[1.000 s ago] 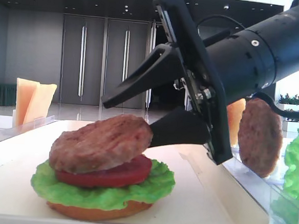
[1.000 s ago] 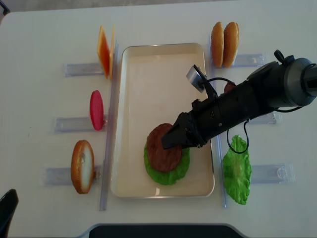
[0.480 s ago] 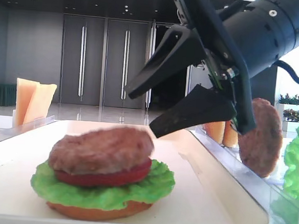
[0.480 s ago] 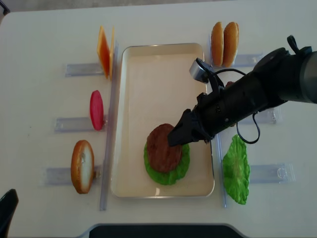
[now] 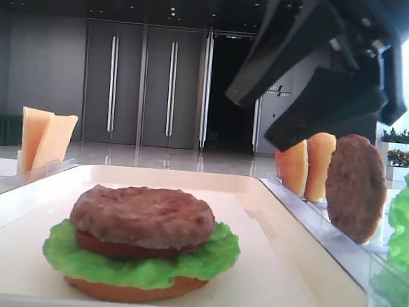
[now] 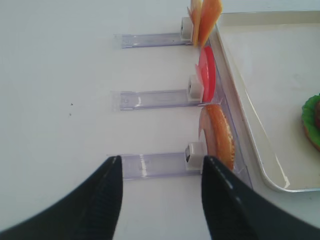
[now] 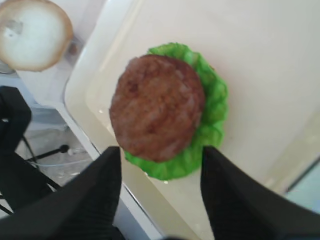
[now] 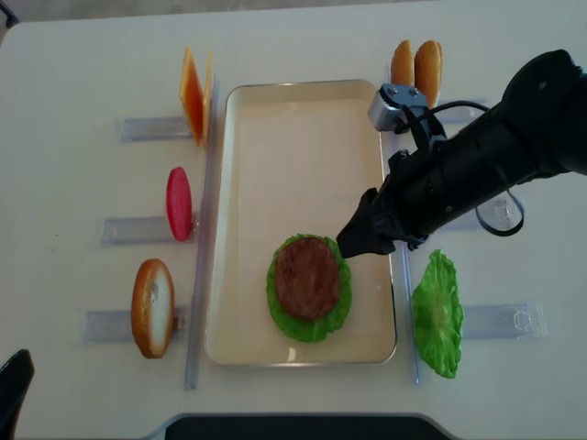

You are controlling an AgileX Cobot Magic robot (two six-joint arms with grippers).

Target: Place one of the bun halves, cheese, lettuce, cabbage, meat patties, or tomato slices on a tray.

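Note:
On the cream tray lies a stack: a brown meat patty flat on a tomato slice, lettuce and a bun half. My right gripper hangs open and empty above the stack's right side. In the right wrist view the right gripper frames the patty from above without touching it. My left gripper is open and empty over the table, beside a rack holding a bun half.
Clear racks left of the tray hold cheese, a red tomato slice and a bun half. On the right stand two bun halves, a second patty and lettuce.
The right gripper let go of the patty, rose and drew back to the right. The patty, tilted before, now lies flat on the stack.

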